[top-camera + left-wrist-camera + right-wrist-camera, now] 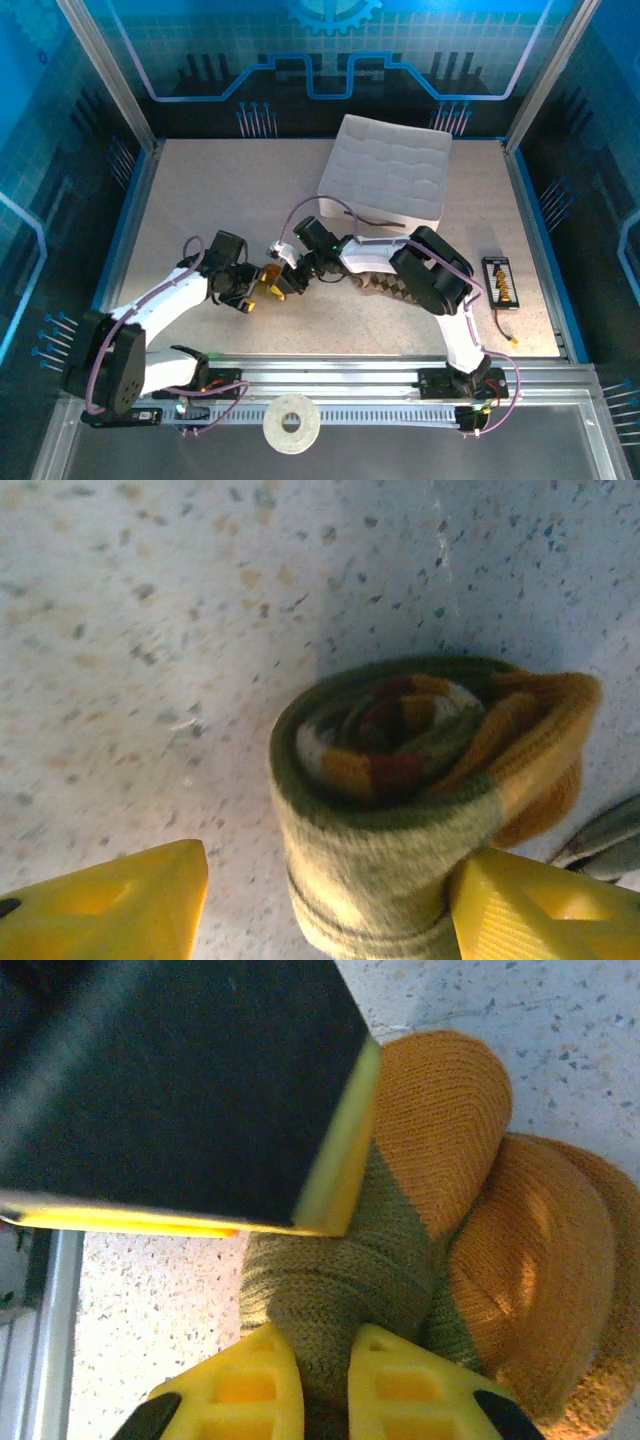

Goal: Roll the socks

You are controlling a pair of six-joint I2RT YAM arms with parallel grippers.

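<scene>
Left tool: The left tool (335, 868) has its two yellow fingers spread apart. It holds nothing.
Green sock: The green sock (400, 800) sits between those spread fingers, on the speckled bench (150, 630). In the left wrist view it touches the finger on the right side, and there is a gap to the other finger. It is wound into a fat roll. At its end you can see a swirl of orange, red and white stripes.
Right tool: The right tool (325, 1360) has its fingers pressed together on the green knit part of this sock and pinches it. Just past its fingertips the orange part puffs out in two round lumps.
Dark block: A dark block with a yellow edge (180, 1090) hangs over the sock, just ahead of the right tool. I think it is part of the left tool, but I cannot be sure.
Checked sock: The checked sock (385, 288) lies on the bench behind the right tool, under the right arm (430, 275). It is well apart from the left tool. It looks flat and not rolled, though the arm hides part of it.
White box: The white box (385, 170) sits just beyond the right tool and arm.
Done: The green sock looks rolled up, or very nearly.
Left to do: I think the roll needs its end tucked so it stays shut. Then the checked sock has to be rolled too. So the job looks about half done.
</scene>
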